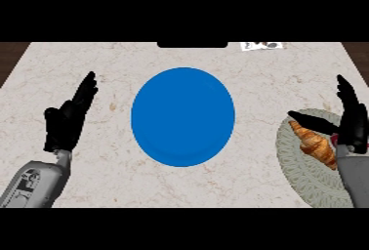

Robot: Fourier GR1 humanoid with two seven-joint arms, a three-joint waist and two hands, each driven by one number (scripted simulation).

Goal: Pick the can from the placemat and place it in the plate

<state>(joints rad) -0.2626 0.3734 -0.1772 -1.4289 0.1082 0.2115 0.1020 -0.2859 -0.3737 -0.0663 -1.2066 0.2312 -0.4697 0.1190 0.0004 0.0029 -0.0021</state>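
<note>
Blue plate (183, 116) mid-tabletop (108, 63) with bare marble around, left robot hand (66, 122) open at left, right robot hand (351, 122) open, empty, over croissant (314, 143) on grey placemat (302, 168) at right edge.

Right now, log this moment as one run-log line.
left hand open, resting | right hand open above croissant on placemat | blue plate bare | can not visible

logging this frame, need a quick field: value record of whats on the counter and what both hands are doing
plate: blue plate, counter centre, nothing on it
placemat: grey placemat, right edge
on placemat: a croissant; no can visible
left hand: left hand open, fingers straight, left of plate
right hand: right hand open, above the placemat
task status: not started
</note>
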